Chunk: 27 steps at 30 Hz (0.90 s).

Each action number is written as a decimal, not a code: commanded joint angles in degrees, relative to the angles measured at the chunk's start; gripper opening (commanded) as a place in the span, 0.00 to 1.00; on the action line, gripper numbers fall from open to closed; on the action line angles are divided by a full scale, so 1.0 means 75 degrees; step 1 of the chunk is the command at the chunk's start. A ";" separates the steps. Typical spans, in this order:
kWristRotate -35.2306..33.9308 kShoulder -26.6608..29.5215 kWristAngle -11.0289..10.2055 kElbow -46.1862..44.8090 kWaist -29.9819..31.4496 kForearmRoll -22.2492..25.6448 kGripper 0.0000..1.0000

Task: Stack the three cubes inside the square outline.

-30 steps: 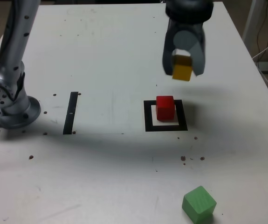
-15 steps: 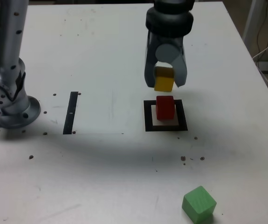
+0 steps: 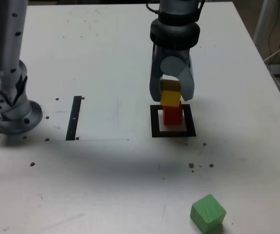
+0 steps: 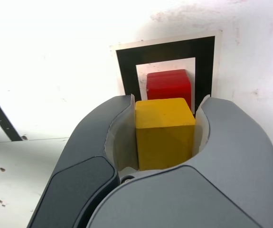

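My gripper [image 3: 171,96] is shut on the yellow cube [image 3: 170,96], which hangs directly over the red cube [image 3: 172,115]; I cannot tell if the two touch. The red cube sits inside the square outline [image 3: 155,129], a thick black border around a pale centre. In the wrist view the yellow cube [image 4: 164,132] fills the space between the grey fingers [image 4: 105,137], with the red cube [image 4: 168,84] and the square outline [image 4: 127,71] just beyond it. The green cube [image 3: 208,213] lies alone near the table's front edge, at the exterior view's right.
The arm's grey base [image 3: 8,105] stands at the exterior view's left. A thin black bar [image 3: 74,117] lies flat between the base and the square. White cables [image 3: 278,44] hang off the table's right side.
The gripper has carried the yellow cube toward the exterior view's left and down, from above and right of the square to directly over the red cube. The red and green cubes stayed put.
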<state>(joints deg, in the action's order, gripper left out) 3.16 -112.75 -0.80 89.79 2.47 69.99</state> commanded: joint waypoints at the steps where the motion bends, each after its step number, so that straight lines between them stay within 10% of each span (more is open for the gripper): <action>1: -0.0012 0.0018 0.0001 -0.0050 0.0011 -0.0085 0.16; 16: -0.0012 -0.0041 0.0012 -0.0263 -0.0009 -0.0404 0.21; 27: -0.0010 -0.0092 0.0021 -0.0280 -0.0046 -0.0414 0.42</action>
<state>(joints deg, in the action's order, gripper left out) 3.16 -113.16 -0.73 87.83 2.31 66.99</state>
